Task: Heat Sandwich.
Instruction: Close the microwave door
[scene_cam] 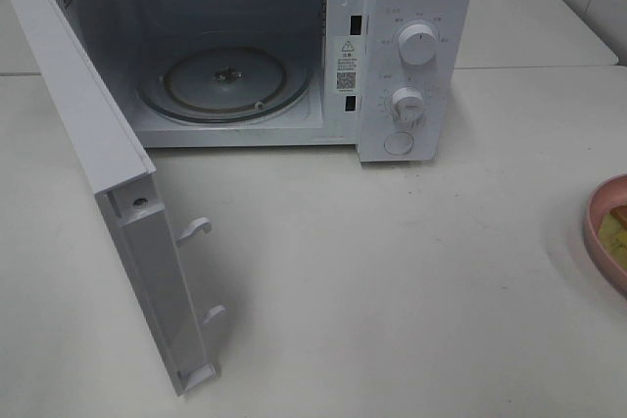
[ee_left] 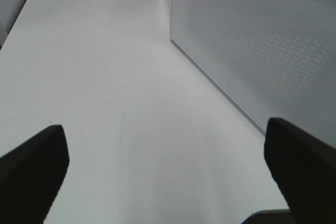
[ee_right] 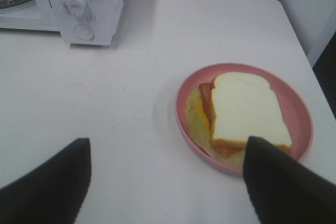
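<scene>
Microwave (scene_cam: 411,46) at counter (scene_cam: 392,271) back, door (scene_cam: 108,193) swung fully open, bare counter in front. Sandwich (ee_right: 247,111) on pink plate (ee_right: 299,108) near counter's right edge: white top slice, tan crust, yellow-green filling; mostly cropped in high view. Left claw (ee_left: 163,171) wide, empty beside door. Right claw (ee_right: 165,182) wide, empty, near plate.

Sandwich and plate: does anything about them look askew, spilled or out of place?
Slightly. On the pink plate, the sandwich's top slice sits shifted to one side, so the orange and yellow-green filling sticks out from under it. Nothing has spilled onto the table. In the high view the plate is cut off by the right edge of the picture.
</scene>
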You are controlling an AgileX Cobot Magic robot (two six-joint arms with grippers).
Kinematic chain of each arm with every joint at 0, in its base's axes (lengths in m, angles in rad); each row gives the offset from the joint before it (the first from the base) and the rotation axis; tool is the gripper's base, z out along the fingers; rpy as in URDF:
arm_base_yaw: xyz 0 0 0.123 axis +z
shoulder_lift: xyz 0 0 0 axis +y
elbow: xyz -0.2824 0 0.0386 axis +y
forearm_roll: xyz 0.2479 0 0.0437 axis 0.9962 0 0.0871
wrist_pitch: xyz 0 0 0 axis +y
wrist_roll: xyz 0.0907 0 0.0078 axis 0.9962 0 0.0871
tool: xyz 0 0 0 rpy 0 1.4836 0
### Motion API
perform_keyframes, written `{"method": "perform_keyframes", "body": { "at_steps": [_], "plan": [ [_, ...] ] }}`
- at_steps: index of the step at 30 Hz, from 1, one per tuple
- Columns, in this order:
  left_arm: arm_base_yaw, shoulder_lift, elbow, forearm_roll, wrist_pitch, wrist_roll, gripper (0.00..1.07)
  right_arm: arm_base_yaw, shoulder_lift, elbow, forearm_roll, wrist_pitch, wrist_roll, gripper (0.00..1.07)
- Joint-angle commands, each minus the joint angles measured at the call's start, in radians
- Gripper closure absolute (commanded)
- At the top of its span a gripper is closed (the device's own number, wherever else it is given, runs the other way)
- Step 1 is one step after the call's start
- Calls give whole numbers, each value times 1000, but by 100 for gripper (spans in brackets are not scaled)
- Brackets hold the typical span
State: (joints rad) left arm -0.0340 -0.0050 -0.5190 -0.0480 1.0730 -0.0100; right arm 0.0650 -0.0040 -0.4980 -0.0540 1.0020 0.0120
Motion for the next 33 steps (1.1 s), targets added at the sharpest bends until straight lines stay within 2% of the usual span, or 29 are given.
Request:
{"method": "perform_keyframes", "body": {
  "at_steps": [1, 33],
  "plan": [
    [0, -16, 2, -5, -3, -9, 10, -8, -28, 1, 0, -7, 8, 31],
    [0, -16, 2, -5, -3, -9, 10, -8, -28, 1, -3, -6, 23, 32]
  ]
}}
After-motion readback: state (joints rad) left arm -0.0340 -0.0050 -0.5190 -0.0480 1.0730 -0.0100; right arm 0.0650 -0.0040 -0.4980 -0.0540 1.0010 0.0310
